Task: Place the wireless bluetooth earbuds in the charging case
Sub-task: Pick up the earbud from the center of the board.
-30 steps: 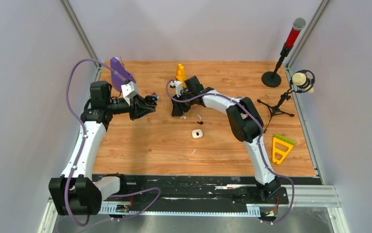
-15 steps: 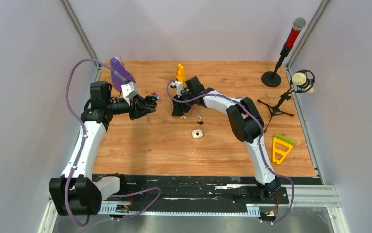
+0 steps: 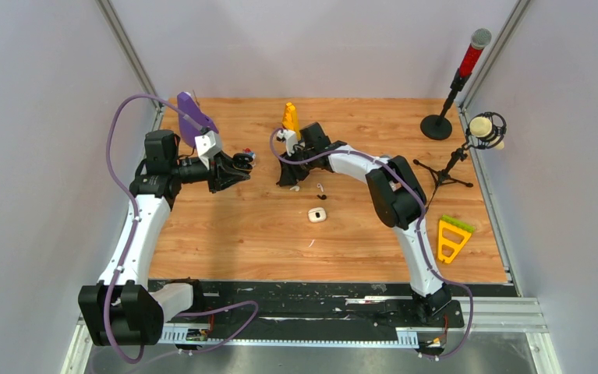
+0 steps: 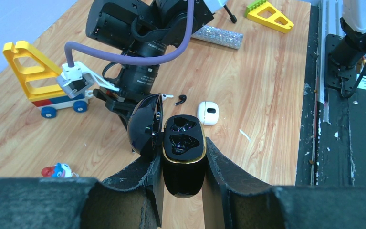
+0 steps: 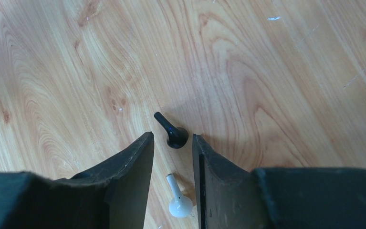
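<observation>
My left gripper [image 3: 240,163] [image 4: 183,144] is shut on an open glossy black charging case [image 4: 184,157] with a gold rim and holds it above the table. Both sockets look empty, and its lid [image 4: 145,125] hangs open to the left. My right gripper [image 3: 291,178] [image 5: 172,136] is open and low over the wood. A black earbud [image 5: 172,132] lies at its fingertips and a white earbud [image 5: 178,202] lies between its fingers. Another white bud [image 4: 167,96] and black bud [image 4: 181,99] lie just beyond, next to a closed white case [image 3: 316,215] [image 4: 208,113].
A yellow toy block on wheels [image 4: 33,78] stands behind the right wrist, and a small toy figure [image 4: 59,170] lies near it. A thin white sliver [image 3: 310,244] lies in front of the white case. Two microphones [image 3: 467,66] [image 3: 485,128] and a yellow triangle [image 3: 451,238] are at the right.
The right wrist has shifted very slightly to the right. The left arm and the black case have not moved.
</observation>
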